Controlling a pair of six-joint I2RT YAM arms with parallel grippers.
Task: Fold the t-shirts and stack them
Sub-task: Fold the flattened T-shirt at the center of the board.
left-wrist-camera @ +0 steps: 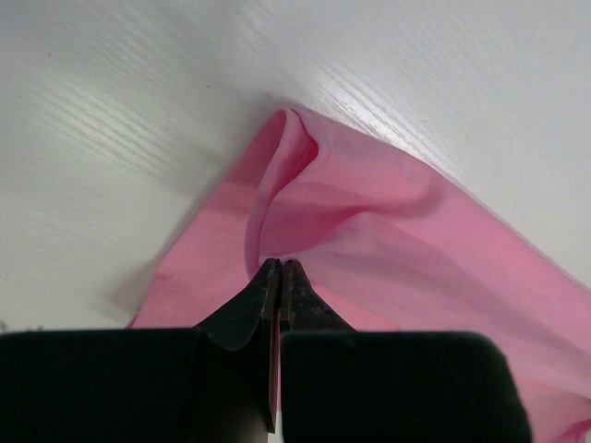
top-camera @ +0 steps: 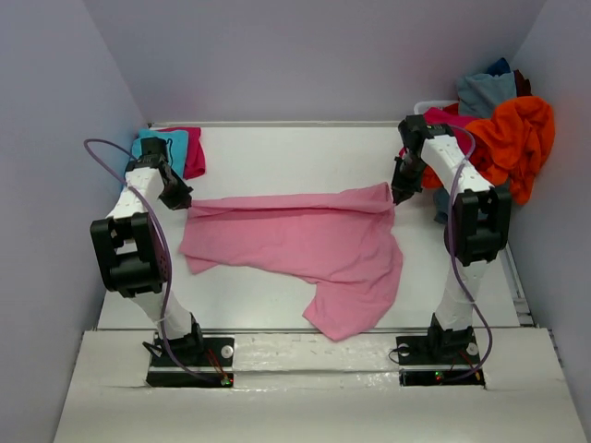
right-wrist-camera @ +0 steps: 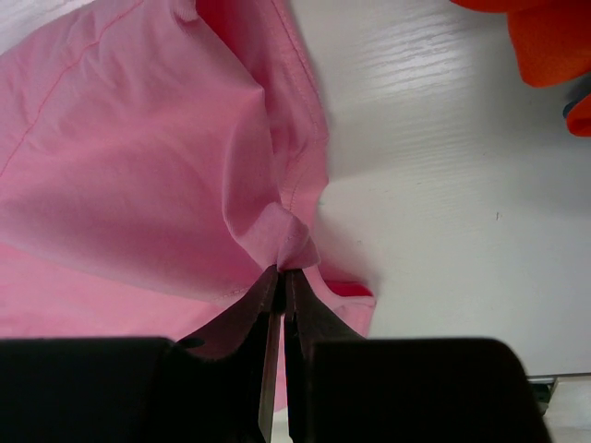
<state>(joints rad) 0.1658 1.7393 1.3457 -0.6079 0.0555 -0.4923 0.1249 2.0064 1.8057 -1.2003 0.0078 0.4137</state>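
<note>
I see left pincer clenched on the light pink t-shirt at its far left corner | right pincer clenched on its far right corner | shirt spread between them on the worktop, near part lying flat

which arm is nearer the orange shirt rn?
Right. The right arm is just beside the orange shirt, jaws shut on the pink shirt. The left arm is across the table, at the pink shirt's other end.

Turquoise t-shirt, magenta t-shirt: partly hidden behind left arm. Orange t-shirt cut by right wrist view's top edge. Grey-blue t-shirt partly under it.
</note>
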